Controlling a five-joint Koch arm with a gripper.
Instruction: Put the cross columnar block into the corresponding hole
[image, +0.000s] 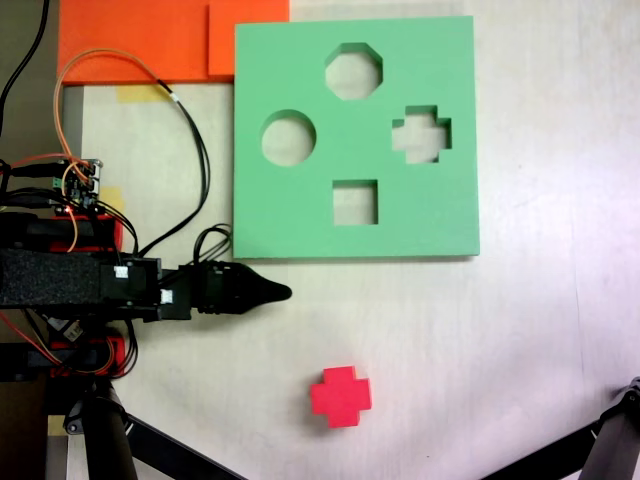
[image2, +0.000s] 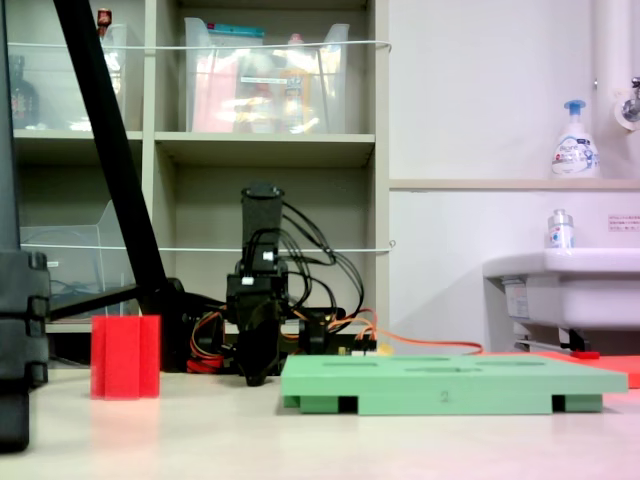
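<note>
Red cross columnar block (image: 340, 396) sits on the pale table (image: 520, 330), well apart from the gripper (image: 262, 291). In the first exterior view the block lies below and to the right of the claw tip, bare table between them, nothing touching it. In the second exterior view the block (image2: 125, 357) stands at the left and the gripper (image2: 258, 345) is to its right, tip pointing down, close to the tabletop.

Claw: jaws read as pressed together into one dark tapered point in the first exterior view, no gap seen, nothing held.

Block look: bright red foam, plus-shaped top face in the first exterior view; in the second exterior view it stands upright as a short column with vertical ridges.

Green foam board (image: 355, 140) lies flat on the table, above the block in the first exterior view and to the right of the gripper in the second exterior view (image2: 450, 383). The corresponding hole (image: 421, 134) is the plus-shaped cutout at the board's right side in the first exterior view, empty, table showing through. Round, octagonal and square cutouts also empty. Block well apart from the board, not in any hole.

Orange foam sheet (image: 150, 40) is at the top left in the first exterior view, touching the board's left upper edge.
</note>
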